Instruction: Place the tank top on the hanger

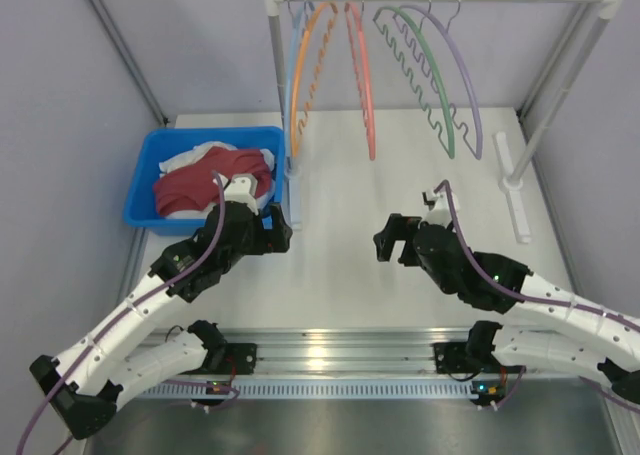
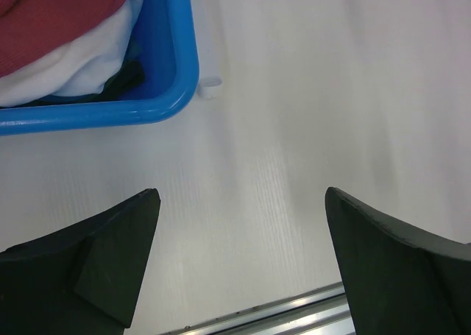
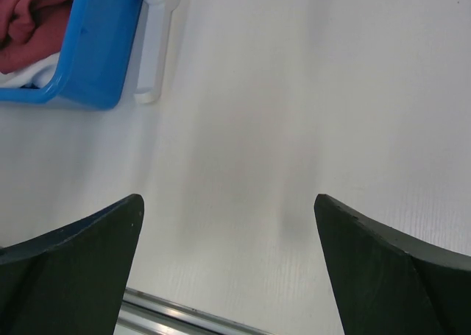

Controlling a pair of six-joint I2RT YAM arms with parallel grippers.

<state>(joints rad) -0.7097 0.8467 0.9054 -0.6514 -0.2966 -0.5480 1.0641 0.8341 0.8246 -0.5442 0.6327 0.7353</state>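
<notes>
The maroon tank top (image 1: 205, 183) lies crumpled in the blue bin (image 1: 210, 133) at the back left. It also shows in the left wrist view (image 2: 59, 18) and in the right wrist view (image 3: 33, 11). The lavender hanger (image 1: 474, 105) hangs rightmost of the hangers on the rack rail, hook over the bar. My left gripper (image 1: 275, 230) is open and empty just right of the bin's near corner, above the bare table (image 2: 241, 202). My right gripper (image 1: 392, 240) is open and empty over the middle of the table (image 3: 228, 202).
A white cloth (image 1: 185, 160) lies under the tank top in the bin. Orange (image 1: 300, 75), salmon (image 1: 365, 85) and green (image 1: 440, 95) hangers hang on the same rail. The rack's feet (image 1: 294, 200) (image 1: 515, 190) rest on the table. A metal rail (image 1: 340, 350) runs along the near edge.
</notes>
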